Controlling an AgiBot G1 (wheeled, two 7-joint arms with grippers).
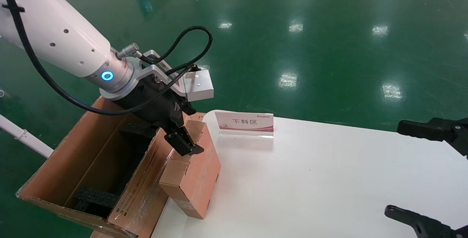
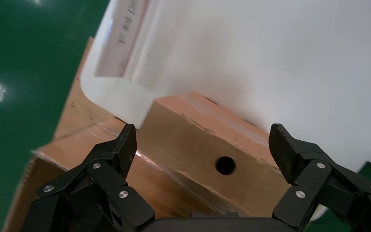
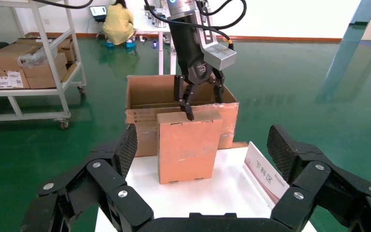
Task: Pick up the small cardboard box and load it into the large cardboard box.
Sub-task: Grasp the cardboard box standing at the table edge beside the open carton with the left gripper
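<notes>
Now I am poising my left gripper (image 2: 203, 145), jaws spread wide, over the small cardboard box (image 1: 192, 168) at 3 o'clock of the large cardboard box (image 1: 65, 165), needing next to close and lift.

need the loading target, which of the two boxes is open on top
The large box beside the table, holding black foam. The small box under the left gripper is closed.

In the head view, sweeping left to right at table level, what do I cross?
Long brown corrugated carton with black foam inside → small plain brown cardboard box with the left gripper open over its top → white-and-red placard sign → bare white table → black right gripper, open at the right edge.
</notes>
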